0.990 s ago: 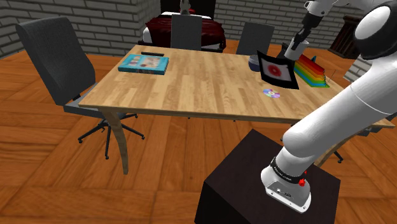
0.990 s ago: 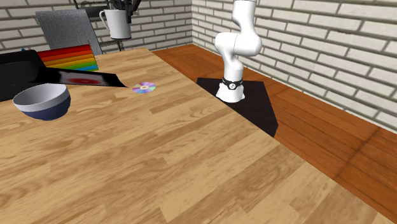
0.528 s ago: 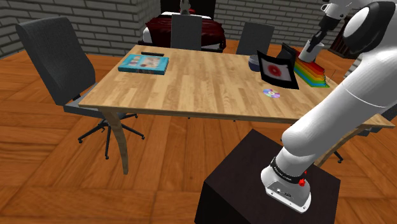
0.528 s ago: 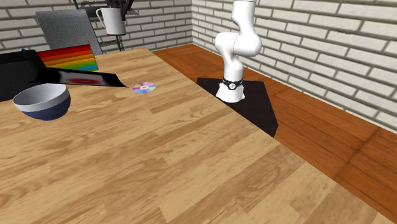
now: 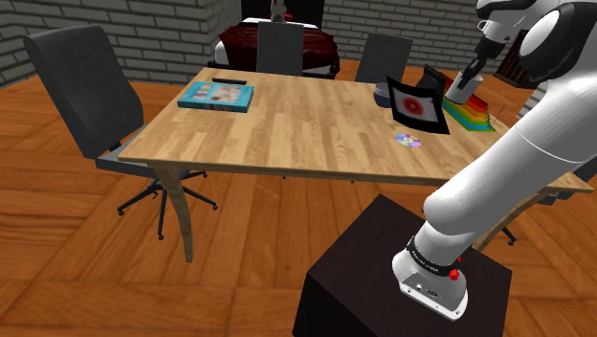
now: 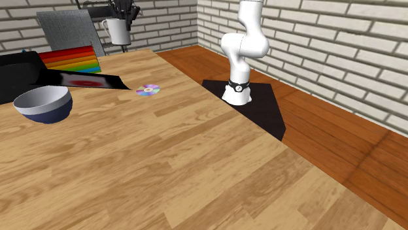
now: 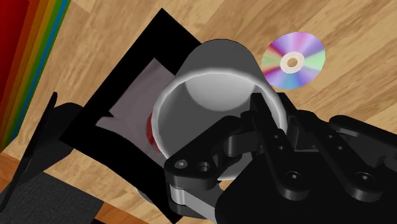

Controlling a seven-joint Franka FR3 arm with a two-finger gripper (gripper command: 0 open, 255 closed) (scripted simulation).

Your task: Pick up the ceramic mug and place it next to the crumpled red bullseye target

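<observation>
Tool clamped on white mug rim, mug held off surface above black-bordered red target, 1 disc nr it.

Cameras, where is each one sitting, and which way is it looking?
Shoulder view: beside and behind the stand, looking down over the table; the white arm rises at its right.
Second exterior view: across the table, facing the arm; the pincer shows at the top.
Wrist view: on the hand, looking down along the pincer at the mug it clasps.
Shared: second exterior and wrist views both show the mug, the shiny disc and the target.
</observation>
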